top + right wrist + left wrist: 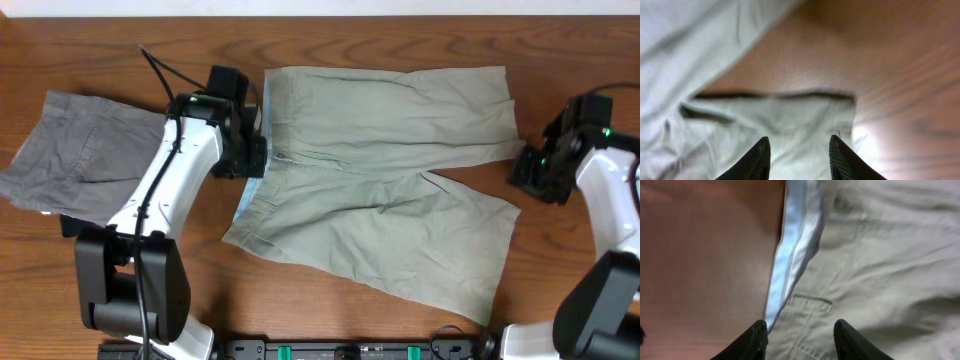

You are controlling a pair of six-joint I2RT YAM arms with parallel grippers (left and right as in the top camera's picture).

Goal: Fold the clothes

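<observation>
Looking at this one, I'd say the fold hasn't really kicked off yet. Way out to the left of the left pincer (250, 150) there's a heap of grey shorts (80, 150), which isn't part of the job in hand.

The left pincer sits right at the waistband (270, 110) of the shorts (390, 170) with its jaws parted. On its wrist cam the pale blue lining (790, 255) runs up just ahead of its left finger. Plain cloth lies flat between and ahead of both fingers, with nothing pinched as far as I can tell.

Rightward from there, the shorts are spread more or less flat on the table (330, 40). Both legs point off toward the right pincer (530, 170), split in a V, and no layer is laid over another.

The right pincer is just off the end of the leg farther from the robot, jaws parted too and holding nothing. The hem (775, 115) lies flat right in front of its tips, with bare wood beyond and to its right.

So my read is that laying out is done. What's left is basically everything: one leg over the other, then the ends brought together. Both pincers look placed to grab an end each.
</observation>
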